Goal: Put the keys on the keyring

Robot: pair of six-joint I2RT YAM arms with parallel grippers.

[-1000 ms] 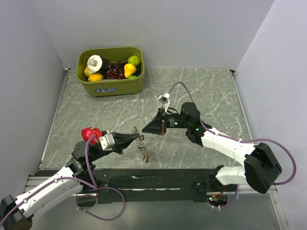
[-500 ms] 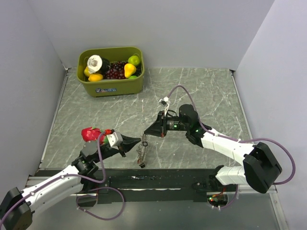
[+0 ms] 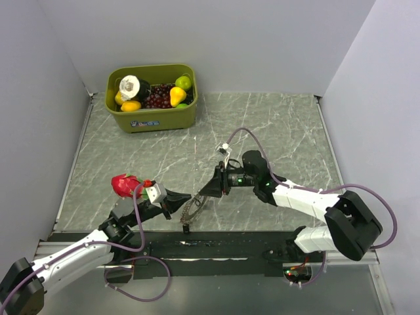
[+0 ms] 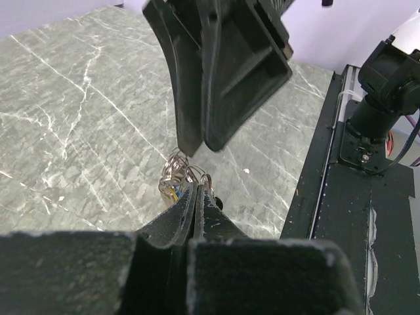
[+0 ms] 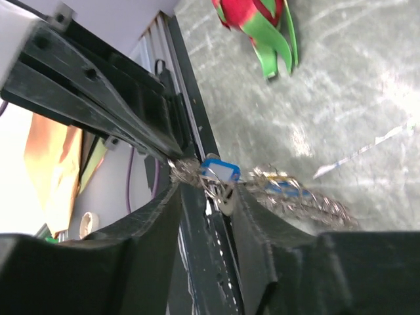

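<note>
The keyring [image 3: 192, 207], a limp grey metal chain loop with keys on it, hangs between my two grippers near the table's front edge. My left gripper [image 3: 188, 197] is shut on its rings [image 4: 176, 169]. Yellow and blue key heads [image 4: 172, 191] show just beyond its tips [image 4: 197, 187]. A small dark key [image 3: 186, 228] dangles lowest. My right gripper [image 3: 203, 194] is right beside the left one. Its jaws [image 5: 207, 190] stand apart around a blue-headed key [image 5: 220, 172], and the chain [image 5: 298, 198] trails to the right.
A green bin [image 3: 152, 119] with toy fruit stands at the far left. A red and green dragon fruit [image 3: 125, 185] lies left of my left arm and also shows in the right wrist view [image 5: 259, 26]. A black rail [image 3: 216, 243] runs along the near edge.
Both grippers have moved down and toward the near edge. The right gripper has opened. The keyring bundle now hangs lower, at the table.
</note>
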